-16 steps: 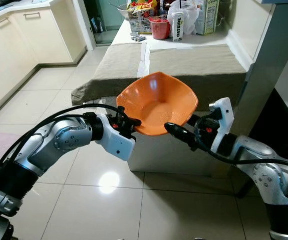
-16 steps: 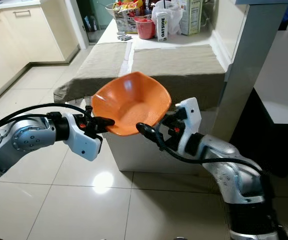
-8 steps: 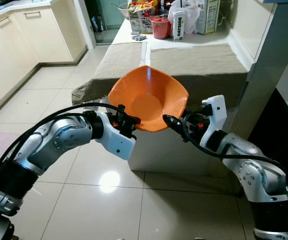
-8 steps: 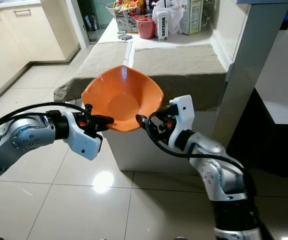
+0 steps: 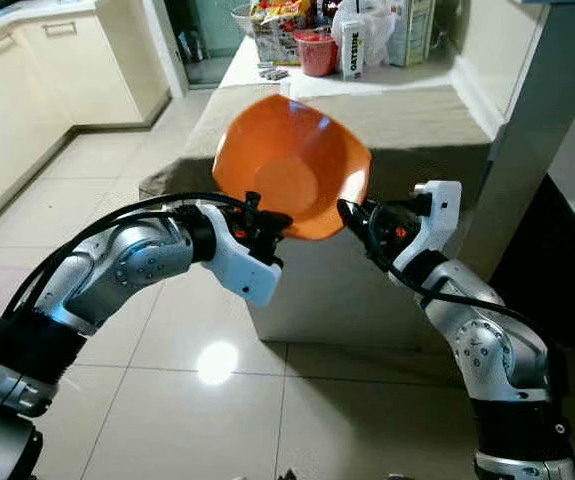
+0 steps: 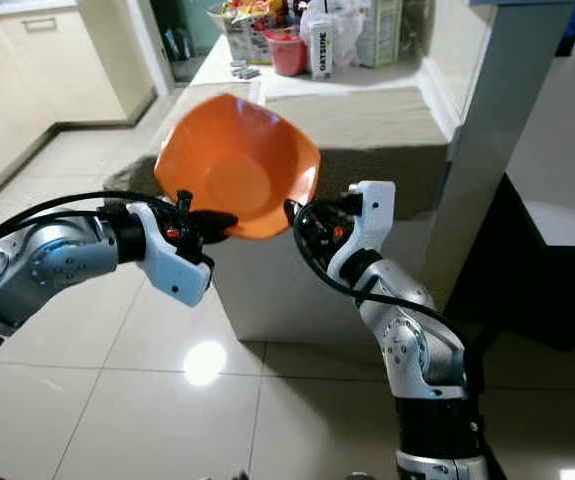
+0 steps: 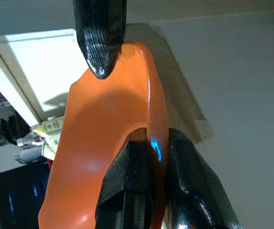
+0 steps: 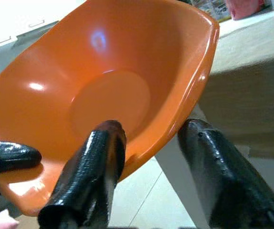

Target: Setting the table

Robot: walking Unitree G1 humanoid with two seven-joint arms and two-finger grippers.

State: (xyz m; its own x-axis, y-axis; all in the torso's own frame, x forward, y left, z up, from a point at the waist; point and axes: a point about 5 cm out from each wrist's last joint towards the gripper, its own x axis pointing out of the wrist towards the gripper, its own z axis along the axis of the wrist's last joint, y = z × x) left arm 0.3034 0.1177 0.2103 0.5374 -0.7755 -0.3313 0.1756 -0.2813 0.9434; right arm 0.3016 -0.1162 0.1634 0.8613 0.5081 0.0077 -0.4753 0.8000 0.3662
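An orange bowl (image 5: 292, 170) hangs tilted in the air, its inside facing me, in front of the cloth-covered table (image 5: 407, 110). My left gripper (image 5: 267, 225) is shut on the bowl's lower left rim; in the left wrist view its two fingers pinch the orange edge (image 7: 108, 138). My right gripper (image 5: 352, 215) sits at the lower right rim and is open. In the right wrist view one finger (image 8: 101, 157) lies inside the bowl (image 8: 103, 71) and the other (image 8: 213, 162) outside, with a gap around the rim.
Cartons, a red pot (image 5: 317, 52) and a white bag crowd the table's far end. Cream cabinets (image 5: 37, 80) line the left. A white pillar (image 5: 537, 110) stands close on the right. Glossy tiled floor (image 5: 217, 400) lies below my arms.
My left arm has lifted the bowl higher and tipped it more upright toward me. My right gripper has moved in from beside the bowl to straddle its rim.
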